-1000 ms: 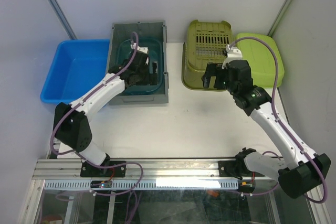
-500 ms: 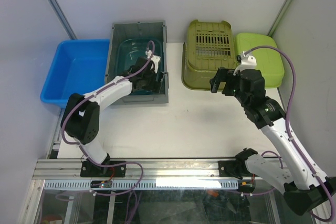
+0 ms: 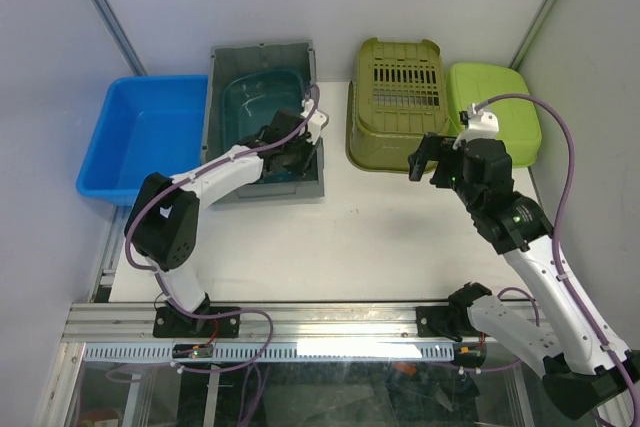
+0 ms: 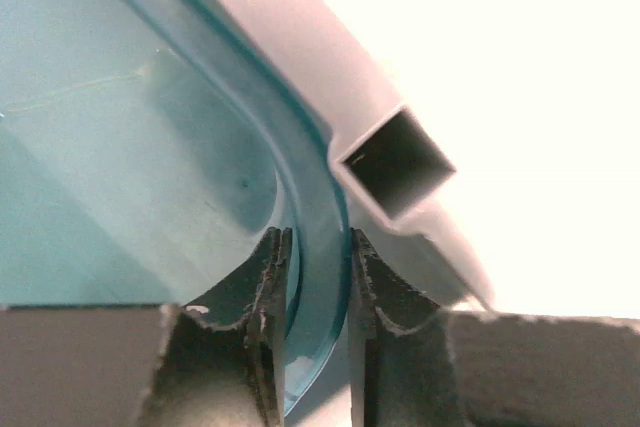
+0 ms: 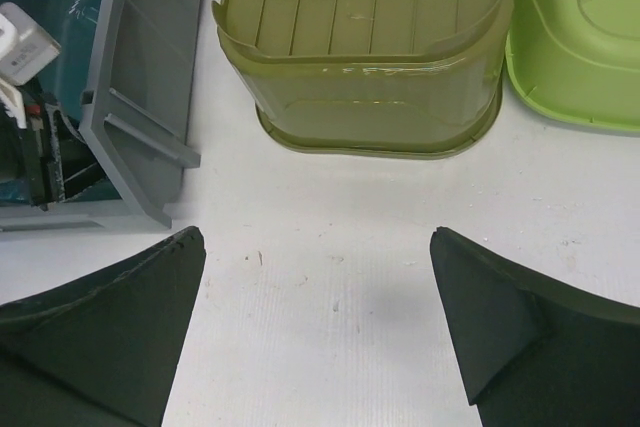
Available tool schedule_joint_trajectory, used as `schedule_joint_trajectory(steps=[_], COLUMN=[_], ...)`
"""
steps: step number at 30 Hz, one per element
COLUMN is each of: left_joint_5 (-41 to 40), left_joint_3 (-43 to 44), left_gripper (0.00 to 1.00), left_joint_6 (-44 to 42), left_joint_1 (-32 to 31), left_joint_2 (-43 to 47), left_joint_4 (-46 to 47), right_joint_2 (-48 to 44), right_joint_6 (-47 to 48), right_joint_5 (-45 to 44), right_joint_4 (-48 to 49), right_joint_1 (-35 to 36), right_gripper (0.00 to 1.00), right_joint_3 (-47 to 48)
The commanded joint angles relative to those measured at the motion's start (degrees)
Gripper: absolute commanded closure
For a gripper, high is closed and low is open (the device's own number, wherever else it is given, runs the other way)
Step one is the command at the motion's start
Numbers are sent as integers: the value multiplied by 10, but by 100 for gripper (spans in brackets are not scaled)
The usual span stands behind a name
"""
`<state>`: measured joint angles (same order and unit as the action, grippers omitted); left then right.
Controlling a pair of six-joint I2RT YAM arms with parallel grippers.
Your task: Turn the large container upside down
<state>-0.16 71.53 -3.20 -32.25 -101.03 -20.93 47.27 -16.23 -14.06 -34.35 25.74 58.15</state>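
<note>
Two pincers differed: the left pincer (image 4: 318,247) pinched the rim of the teal container (image 3: 250,112), nested inside the grey crate (image 3: 262,51), probably for tipping it over; the right pincer (image 5: 318,247) hung wide open, empty, before the olive basket.

Left end effector (image 4: 318,247) pinched narrow, arm outstretched; right end effector (image 5: 318,237) wide apart.

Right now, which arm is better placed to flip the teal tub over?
Left. The left gripper pinches the rim of the teal tub inside the grey crate. The right gripper hangs open over the table before the olive basket, touching nothing.
</note>
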Motion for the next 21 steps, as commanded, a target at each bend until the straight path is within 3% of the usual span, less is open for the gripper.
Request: schedule_joint_trajectory(steps=[1,3,11,16,21], left_joint_5=[-54,-69,-84,-31,71], left_joint_3=[50,81,209,264,336], left_gripper=[94,100,100,100,100], left_joint_6=[35,28,9,17,59], left_joint_1=[2,-3,-5,-5,-5], left_joint_2=[68,83,171,248,274], left_joint_4=[-23,-51,-134,-137,-153], right_joint_2=[-4,-4,-23,-38,-57], right_joint_6=[2,-2,-18,-27,-43], right_joint_5=[-18,-20,-41,-61,-96], right_joint_4=[14,14,25,28,27], right_joint_1=[-1,-1,-1,-1,-1], right_gripper=[1,1,1,1,1], right_joint_3=[16,16,3,0,0])
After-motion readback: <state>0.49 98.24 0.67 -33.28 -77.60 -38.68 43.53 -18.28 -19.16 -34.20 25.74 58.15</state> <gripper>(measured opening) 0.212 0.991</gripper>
